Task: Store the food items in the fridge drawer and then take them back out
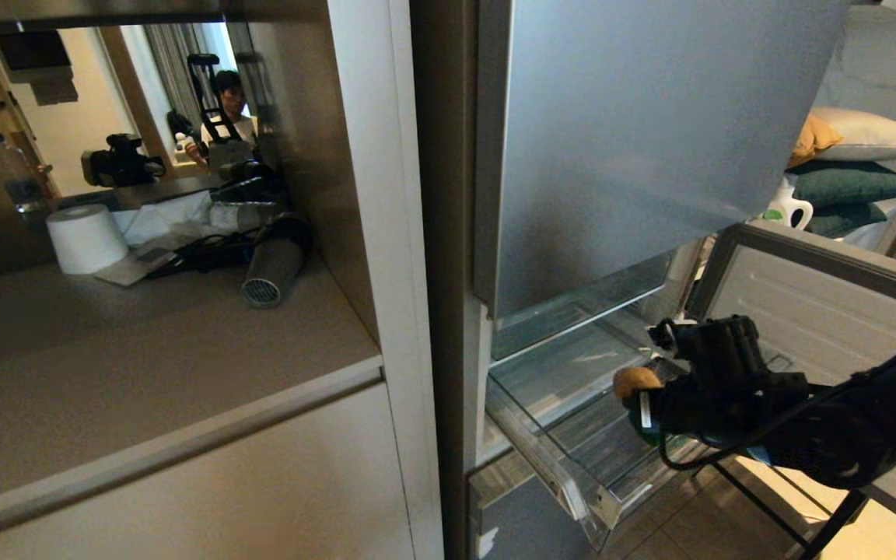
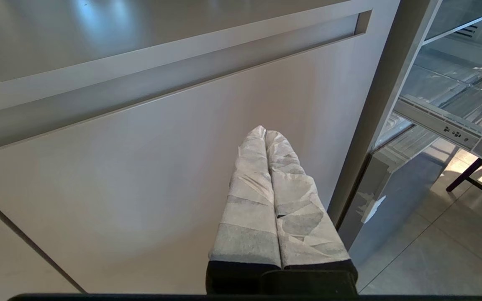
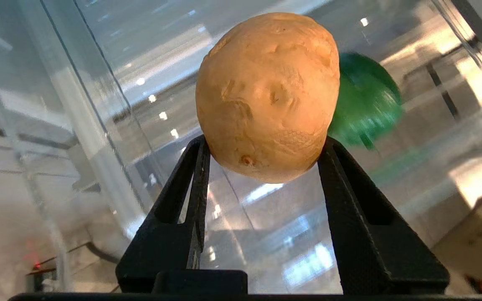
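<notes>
The right gripper [image 3: 266, 156] has its two black fingers [image 3: 191, 184] pinching the potato [image 3: 268, 96] at its lower flanks, so the tan oval stands out beyond the tips with its long axis running roughly along the fingers. In the head view the potato [image 1: 636, 381] shows just past the gripper [image 1: 642, 400], over the pulled-out fridge drawer [image 1: 541, 447] — whether it sits above the bin's rim or already inside it I cannot tell. Past the potato, on its far right side, lies the bell pepper [image 3: 366, 104], a blurred green shape down in the clear bin; the two look close, but contact cannot be judged. The move ahead likely turns on that gap: the potato has to pass or land clear of the pepper. In the head view the arm hides the pepper almost entirely. The left gripper [image 2: 274, 200] hangs parked before the beige cabinet front [image 2: 119, 175], its wrapped fingers pressed together — well away from the drawer, so the right arm is the nearer one.
</notes>
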